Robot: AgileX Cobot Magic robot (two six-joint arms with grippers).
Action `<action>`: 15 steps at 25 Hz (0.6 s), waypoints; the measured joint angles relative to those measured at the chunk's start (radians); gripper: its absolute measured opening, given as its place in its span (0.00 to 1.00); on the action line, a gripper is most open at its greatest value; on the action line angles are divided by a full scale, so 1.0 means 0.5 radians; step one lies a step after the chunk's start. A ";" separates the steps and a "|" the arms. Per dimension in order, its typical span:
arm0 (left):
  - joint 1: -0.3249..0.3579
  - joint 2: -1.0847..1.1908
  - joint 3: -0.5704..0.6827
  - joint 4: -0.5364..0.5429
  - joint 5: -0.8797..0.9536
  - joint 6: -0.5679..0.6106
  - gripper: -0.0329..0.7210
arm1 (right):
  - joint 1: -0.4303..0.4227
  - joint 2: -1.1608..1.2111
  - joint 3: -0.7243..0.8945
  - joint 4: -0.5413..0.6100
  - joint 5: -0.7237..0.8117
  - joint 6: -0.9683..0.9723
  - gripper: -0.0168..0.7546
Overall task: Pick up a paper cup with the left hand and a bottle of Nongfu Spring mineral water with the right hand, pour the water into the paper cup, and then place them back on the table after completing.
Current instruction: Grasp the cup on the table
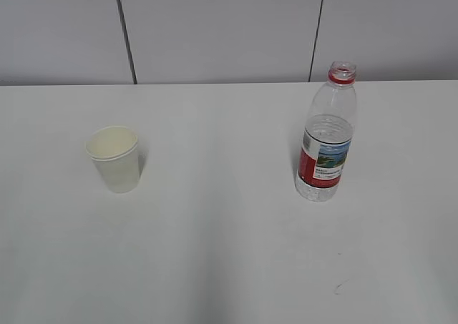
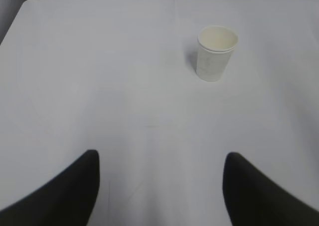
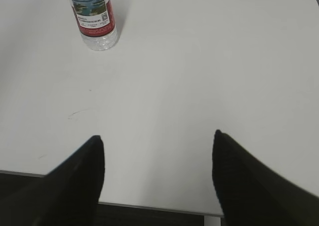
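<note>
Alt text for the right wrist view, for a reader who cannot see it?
A clear water bottle with a red and scenic label stands upright at the top left of a white table. The open right gripper hangs empty near the table's front edge.

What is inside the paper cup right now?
Nothing that shows: the paper cup stands upright on the table, and its pale inner wall looks dry in the exterior and left wrist views. Its very bottom is hidden by the rim, so a little water cannot be ruled out.
</note>
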State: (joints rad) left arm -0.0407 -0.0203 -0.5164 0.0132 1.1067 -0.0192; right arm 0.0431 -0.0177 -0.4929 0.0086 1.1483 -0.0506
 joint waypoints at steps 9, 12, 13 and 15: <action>0.000 0.000 0.000 0.000 0.000 0.000 0.68 | 0.000 0.000 0.000 0.000 0.000 0.000 0.67; 0.000 0.000 0.000 0.000 0.000 0.000 0.68 | 0.000 0.000 0.000 -0.003 0.000 0.000 0.67; 0.000 0.000 0.000 0.000 0.000 0.000 0.68 | 0.000 0.000 0.000 -0.003 0.000 0.000 0.67; 0.000 0.000 0.000 0.000 0.000 0.000 0.68 | 0.000 0.000 0.000 -0.003 0.000 0.000 0.67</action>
State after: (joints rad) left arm -0.0407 -0.0203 -0.5164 0.0132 1.1067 -0.0192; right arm 0.0431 -0.0177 -0.4929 0.0072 1.1483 -0.0506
